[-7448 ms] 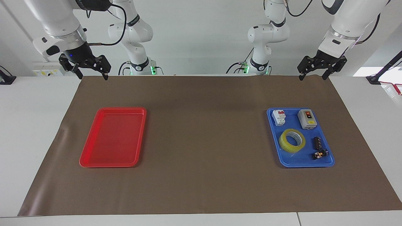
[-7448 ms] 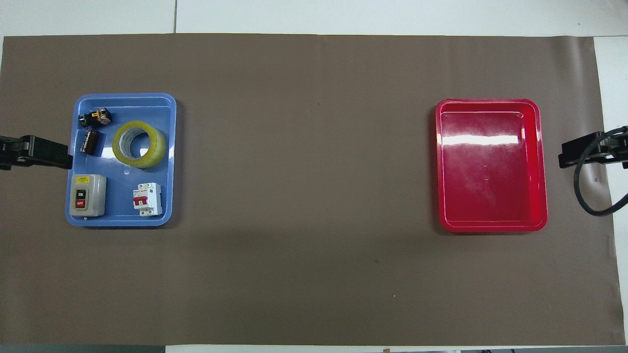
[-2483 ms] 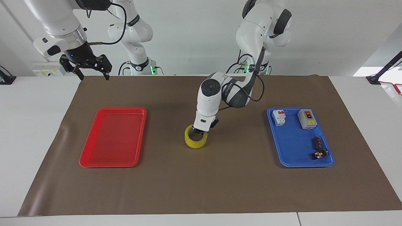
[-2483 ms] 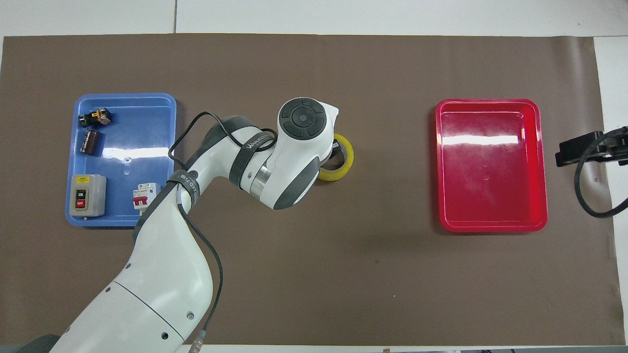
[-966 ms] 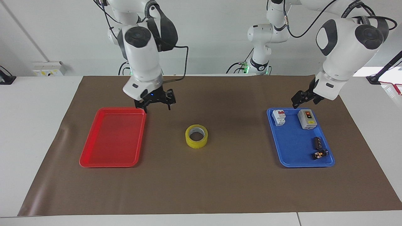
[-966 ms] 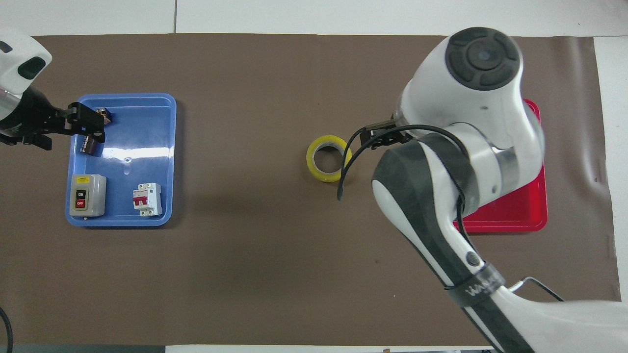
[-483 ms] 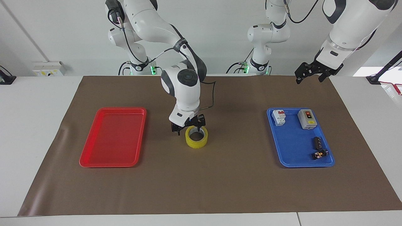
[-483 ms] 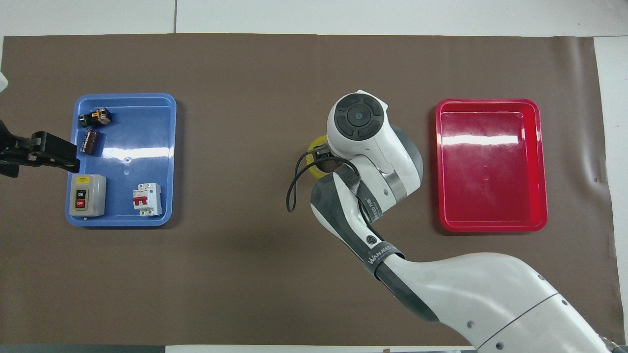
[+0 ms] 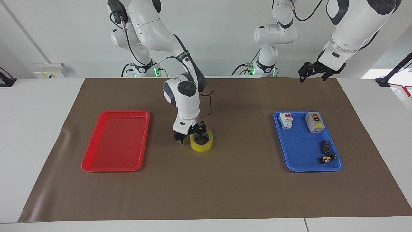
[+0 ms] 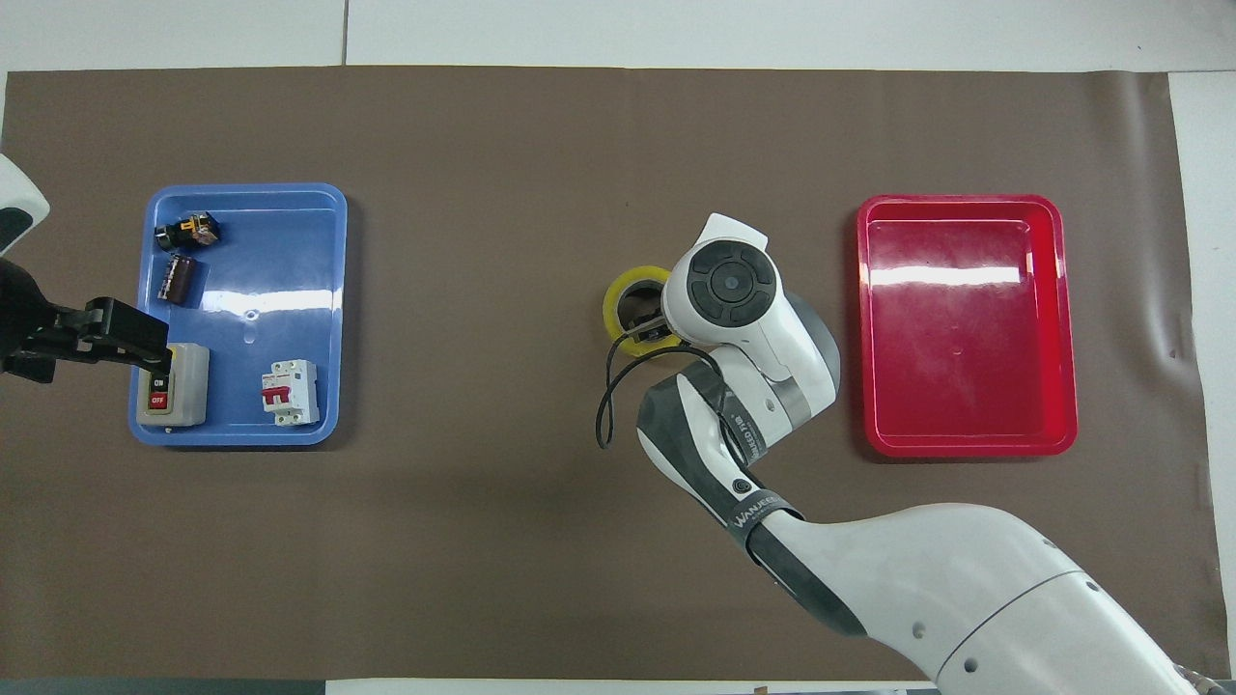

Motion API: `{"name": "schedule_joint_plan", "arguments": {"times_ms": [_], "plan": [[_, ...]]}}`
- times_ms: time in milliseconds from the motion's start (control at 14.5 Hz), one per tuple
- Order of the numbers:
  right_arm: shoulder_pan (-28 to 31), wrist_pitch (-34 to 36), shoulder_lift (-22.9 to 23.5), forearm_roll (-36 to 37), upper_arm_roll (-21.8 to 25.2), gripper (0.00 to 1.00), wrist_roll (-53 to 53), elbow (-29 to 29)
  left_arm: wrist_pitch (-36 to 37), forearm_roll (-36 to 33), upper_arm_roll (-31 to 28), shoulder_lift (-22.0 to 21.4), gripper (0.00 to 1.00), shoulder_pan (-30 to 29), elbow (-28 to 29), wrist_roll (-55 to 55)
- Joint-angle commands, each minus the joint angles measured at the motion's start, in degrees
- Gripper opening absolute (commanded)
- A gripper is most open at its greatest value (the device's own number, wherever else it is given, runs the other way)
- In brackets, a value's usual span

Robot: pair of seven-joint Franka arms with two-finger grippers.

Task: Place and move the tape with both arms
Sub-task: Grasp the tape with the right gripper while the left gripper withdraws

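Both views are evenly and brightly lit from above. White glare bands are seen on the blue tray (image 10: pixel 290 299) and red tray (image 10: pixel 946 275). Soft, faint shadows are cast on the brown mat (image 9: pixel 225 187). Focus is sharp throughout.

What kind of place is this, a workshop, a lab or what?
Most likely a robotics lab. Two white arms stand at a table under a brown mat, the right gripper down at the tape, the left gripper raised. A red tray and a blue tray look staged.

Glossy plastic red tray (image 10: pixel 966 444) and blue tray (image 10: pixel 241 198); matt brown mat (image 10: pixel 541 541).
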State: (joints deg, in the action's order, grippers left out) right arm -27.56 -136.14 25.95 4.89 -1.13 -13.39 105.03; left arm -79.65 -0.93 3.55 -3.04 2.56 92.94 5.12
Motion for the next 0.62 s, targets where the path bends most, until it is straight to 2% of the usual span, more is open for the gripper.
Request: {"name": "schedule_joint_plan", "arguments": {"times_ms": [0, 69, 138, 207, 414, 483, 552], "plan": [[0.76, -1.14, -0.55, 0.64, -0.45, 0.58, 1.08, 1.14, -1.91, -0.21, 0.14, -1.80, 1.00, -0.45, 1.20, -1.17], [0.76, -1.41, -0.64, 0.73, -0.45, 0.37, 1.08, 1.58, -3.04, -0.21, 0.23, -1.71, 1.00, -0.45, 1.28, -1.17], [0.76, -1.15, -0.64, 0.73, -0.45, 0.03, 1.26, 1.58, -4.53, -0.21, 0.23, -1.71, 1.00, -0.36, 1.54, -1.08], [0.76, -1.15, -0.64, 0.73, -0.45, 0.00, 1.43, 1.58, -4.98, -0.21, 0.23, -1.62, 1.00, -0.36, 1.46, -0.99], [0.93, -0.36, -0.64, 0.64, -0.36, 0.00, 1.35, 0.97, -4.99, -0.21, 0.05, -1.44, 1.00, -0.36, 1.46, -0.99], [1.19, 1.47, -0.64, 0.64, -0.36, 0.00, 1.43, -0.51, -4.81, -0.21, 0.05, -1.44, 1.00, -0.36, 1.46, -0.91], [1.37, 6.45, -0.64, 0.64, -0.36, 0.00, 1.43, -3.92, -4.73, -0.21, -0.03, -1.44, 1.00, -0.36, 1.46, -0.82]]}}
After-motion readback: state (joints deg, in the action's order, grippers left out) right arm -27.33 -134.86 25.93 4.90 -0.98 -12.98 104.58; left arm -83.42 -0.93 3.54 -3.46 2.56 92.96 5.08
